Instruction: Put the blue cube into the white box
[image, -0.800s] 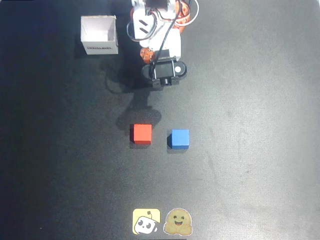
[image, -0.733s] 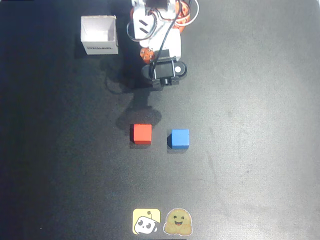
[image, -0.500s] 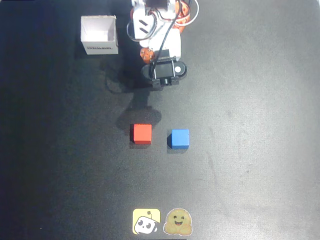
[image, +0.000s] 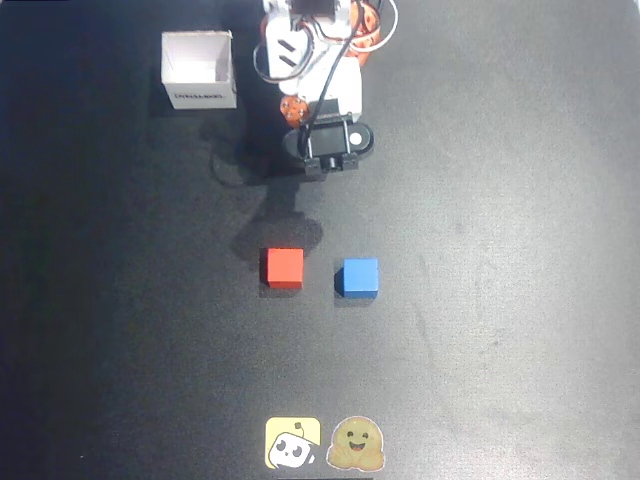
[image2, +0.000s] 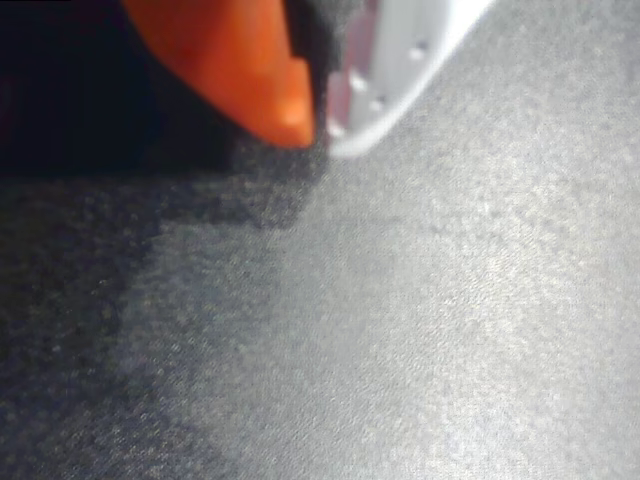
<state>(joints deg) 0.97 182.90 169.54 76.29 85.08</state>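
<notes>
Table (image: 520, 300): dark, matte, finely grained; spans the whole overhead view and lies blurred and grey under the wrist view.
Arm (image: 315, 60): white and orange with looped cables, at the top centre of the overhead view, folded in over its own base.
Gripper (image2: 318, 125): orange finger and white finger with tips almost touching in the wrist view, nothing between them, closed and empty, above bare table.
White box (image: 199, 70): square, thin-walled, open on top, dark print on the near side; stands at the upper left of the overhead view, just left of the arm.
Stickers (image: 325, 443): one yellow, one tan, both with cartoon faces; side by side at the bottom edge of the overhead view.
Blue cube (image: 358, 277): small, solid, bright blue, plain faces, flat on the table near the centre; well apart from the white box and clear of the gripper.
Red cube (image: 284, 267): same size, just left of the blue cube, with a narrow gap between.
</notes>
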